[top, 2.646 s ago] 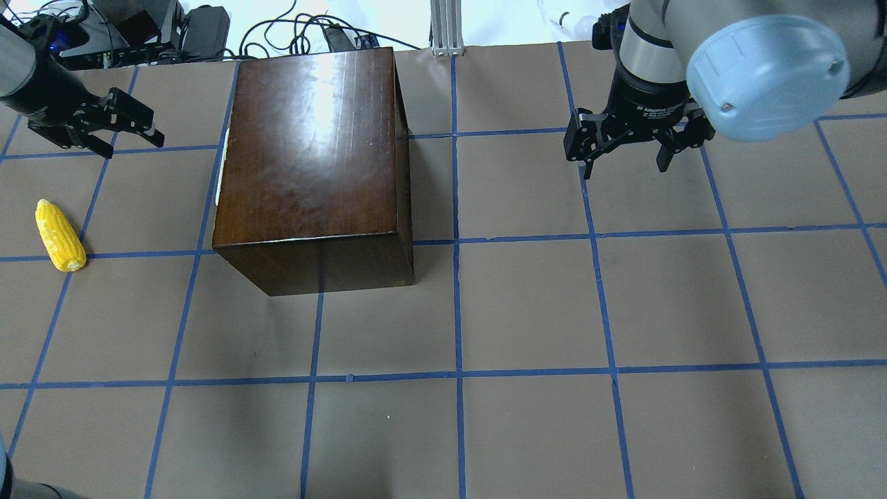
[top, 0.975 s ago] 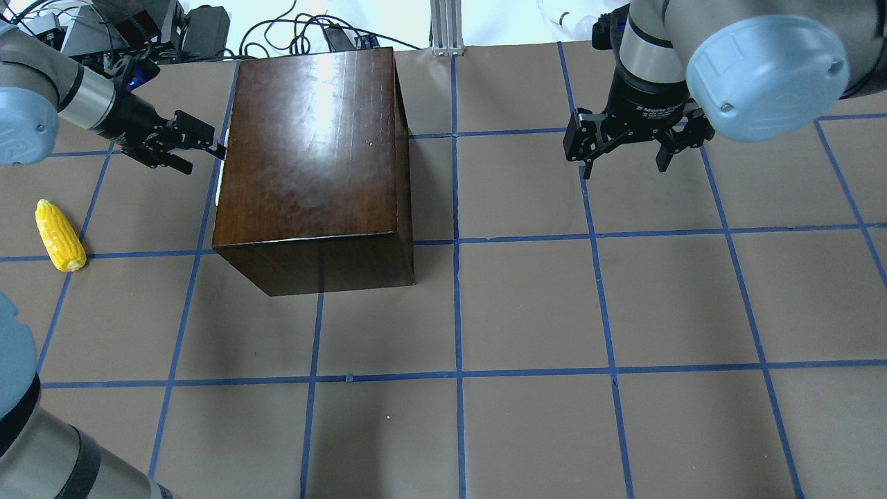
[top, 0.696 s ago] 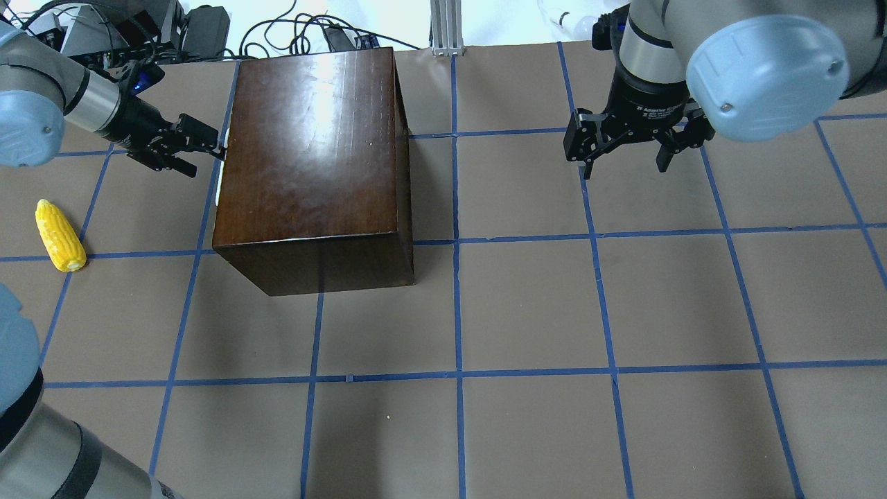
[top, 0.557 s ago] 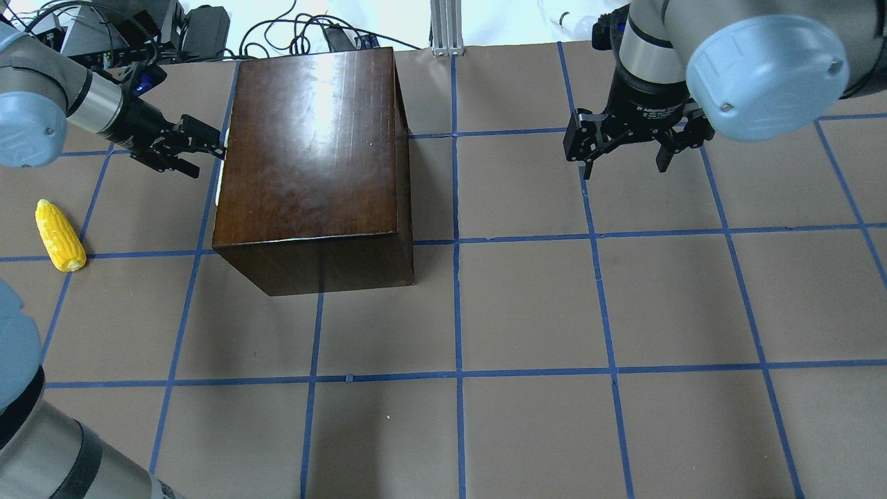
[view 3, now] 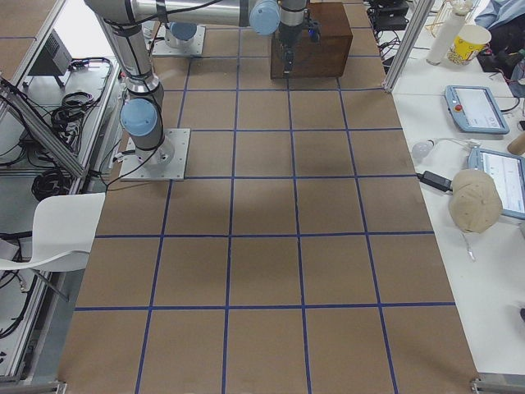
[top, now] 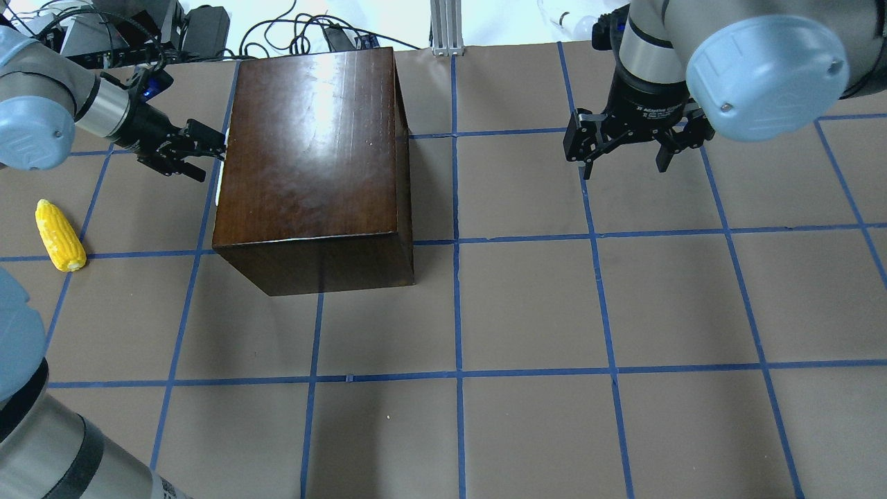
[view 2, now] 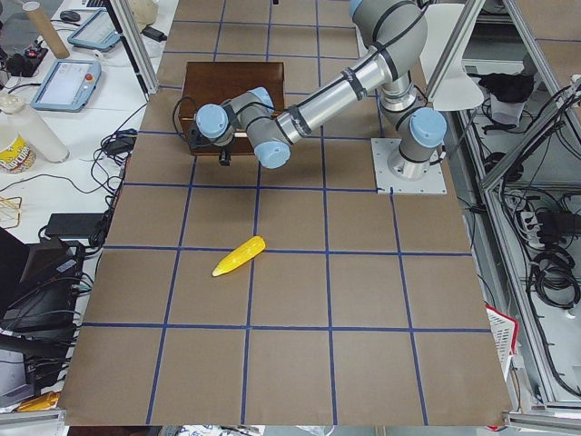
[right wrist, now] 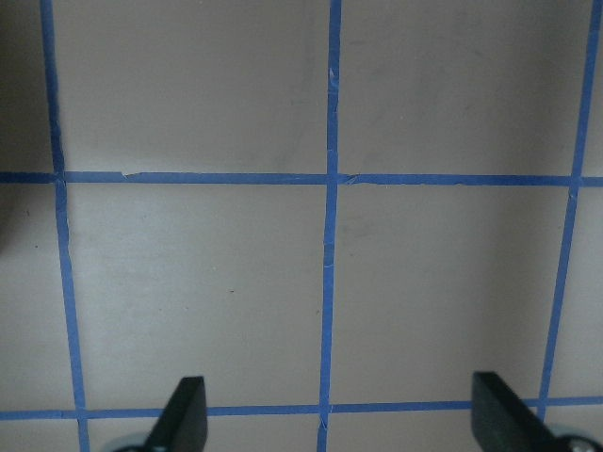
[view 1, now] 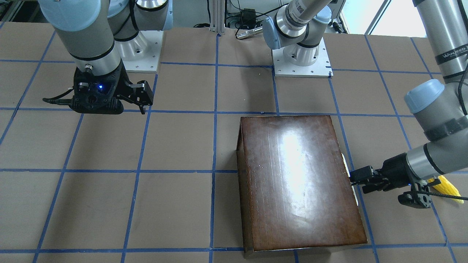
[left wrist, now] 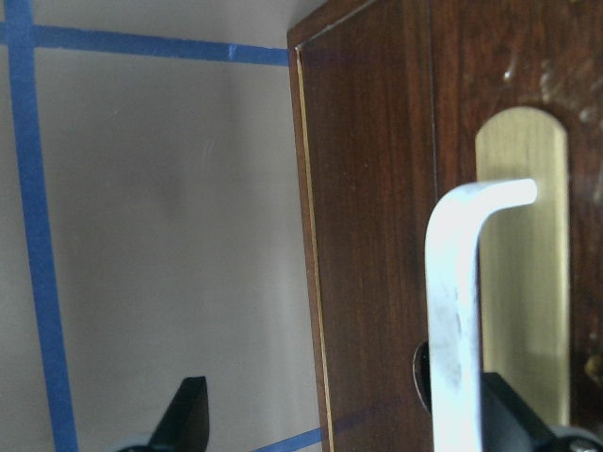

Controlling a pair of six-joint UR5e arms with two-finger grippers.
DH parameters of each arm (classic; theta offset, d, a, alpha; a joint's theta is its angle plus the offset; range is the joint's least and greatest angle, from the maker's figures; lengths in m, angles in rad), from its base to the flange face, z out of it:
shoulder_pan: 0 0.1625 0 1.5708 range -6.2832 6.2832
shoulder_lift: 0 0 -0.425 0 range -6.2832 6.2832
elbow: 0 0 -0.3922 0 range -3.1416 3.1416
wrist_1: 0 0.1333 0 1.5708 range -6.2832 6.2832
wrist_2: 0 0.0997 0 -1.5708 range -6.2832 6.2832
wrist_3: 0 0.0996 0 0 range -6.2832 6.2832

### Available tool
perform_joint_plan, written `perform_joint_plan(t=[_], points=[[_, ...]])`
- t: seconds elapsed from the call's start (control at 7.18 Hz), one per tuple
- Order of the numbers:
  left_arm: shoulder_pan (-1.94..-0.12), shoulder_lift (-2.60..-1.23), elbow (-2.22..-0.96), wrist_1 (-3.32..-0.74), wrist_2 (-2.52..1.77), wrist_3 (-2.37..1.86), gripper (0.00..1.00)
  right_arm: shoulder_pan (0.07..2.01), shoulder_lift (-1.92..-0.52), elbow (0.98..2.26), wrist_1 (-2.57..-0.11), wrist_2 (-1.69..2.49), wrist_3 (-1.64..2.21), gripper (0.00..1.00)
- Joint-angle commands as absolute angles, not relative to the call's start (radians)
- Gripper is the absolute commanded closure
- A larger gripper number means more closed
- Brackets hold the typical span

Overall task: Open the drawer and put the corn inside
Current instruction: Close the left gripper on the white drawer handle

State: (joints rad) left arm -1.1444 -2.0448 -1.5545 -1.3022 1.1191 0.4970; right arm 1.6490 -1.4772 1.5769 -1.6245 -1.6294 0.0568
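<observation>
The glossy dark-brown box (top: 312, 152) stands at the table's back left with its drawer shut. The drawer's dark front panel (left wrist: 377, 235) carries a silver bar handle (left wrist: 452, 311) over a brass plate (left wrist: 523, 282). My left gripper (top: 211, 154) is open at that face. The handle lies between its fingers, close to the right one (left wrist: 509, 419). It also shows in the front-facing view (view 1: 355, 181). The yellow corn (top: 60, 235) lies on the table left of the box, apart from both grippers. My right gripper (top: 624, 166) is open and empty, above bare table (right wrist: 334, 414).
Blue tape lines grid the brown table (top: 527, 305). Cables and devices lie beyond the back edge (top: 208, 28). An aluminium post (top: 447, 28) stands behind the box. In the front-facing view the left wrist partly hides the corn (view 1: 448, 187).
My left arm swung from the far left to the box's left face, and its open gripper closed in around the handle. The right arm, box and corn have not moved.
</observation>
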Motion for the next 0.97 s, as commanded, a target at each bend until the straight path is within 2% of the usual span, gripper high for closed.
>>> perform_joint_plan(t=[0.0,0.84], points=[[-1.144,-2.051,-1.554,-1.302,1.127,0.526,0.00,1.649,-1.477,1.577,-1.624,-1.631,0.057,0.00],[-1.143,-2.052,-1.537,-1.302,1.167,0.548,0.00,1.649,-1.477,1.577,-1.625,-1.629,0.057,0.00]])
